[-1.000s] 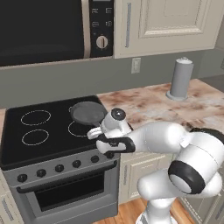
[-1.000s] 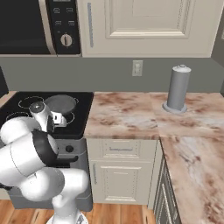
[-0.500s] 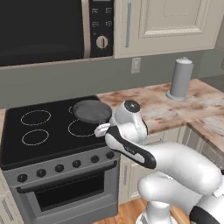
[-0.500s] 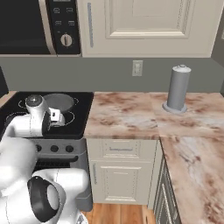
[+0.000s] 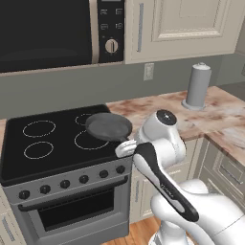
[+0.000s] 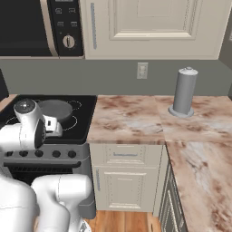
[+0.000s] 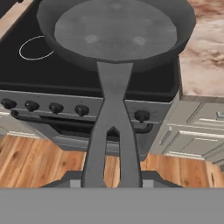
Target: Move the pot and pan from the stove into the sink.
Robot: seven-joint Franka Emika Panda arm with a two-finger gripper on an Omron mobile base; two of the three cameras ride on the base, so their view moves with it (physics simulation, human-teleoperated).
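Observation:
The pan (image 5: 109,127) (image 6: 56,110) (image 7: 116,30) is a shallow dark grey disc with a long flat handle (image 7: 113,118). It hovers over the right side of the stove (image 5: 52,143) (image 6: 86,118) (image 7: 26,65), a black glass cooktop with white burner rings. My gripper (image 5: 125,148) (image 6: 53,127) (image 7: 112,178) is shut on the end of the handle, at the stove's front right edge. The pot and the sink are out of view.
A marbled counter (image 5: 143,107) (image 6: 131,118) runs right of the stove, with a grey cylinder (image 5: 198,86) (image 6: 183,93) standing on it at the back. A microwave (image 5: 48,33) (image 6: 31,27) hangs above the cooktop, beside the wall cabinet. Knobs line the stove front.
The pan has shifted a little to the right and toward the stove's front, held by its handle throughout. The arm has swung round and its elbow has dropped.

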